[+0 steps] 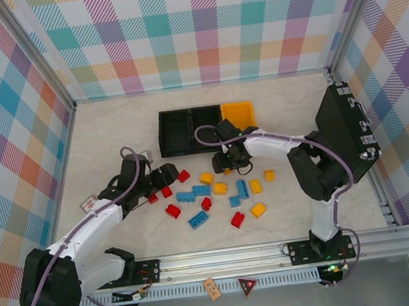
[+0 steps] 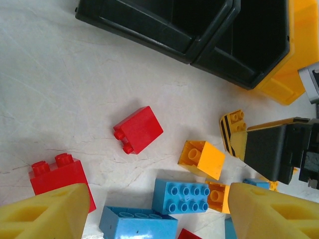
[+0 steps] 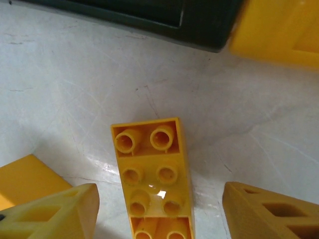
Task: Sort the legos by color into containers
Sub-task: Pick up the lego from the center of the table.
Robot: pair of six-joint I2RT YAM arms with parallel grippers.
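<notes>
Left gripper [image 2: 158, 209] sits low over the scattered legos [image 1: 220, 188], jaws wide and holding nothing, with a red brick [image 2: 59, 175] beside one finger [image 2: 45, 214] and a blue brick [image 2: 180, 195] in the gap. Mid-table, two black bins [image 1: 191, 130] and a yellow-orange bin [image 1: 238, 114] stand in a row behind the pile. The right gripper [image 3: 159, 199] is just in front of them, part-open astride a long yellow brick [image 3: 149, 164] with clearance on both sides and no grip. A large black case [image 1: 346, 129] stands at the table's right edge, beside the right arm.

Scattered legos [image 1: 198, 219], three containers [image 1: 177, 135] behind
</notes>
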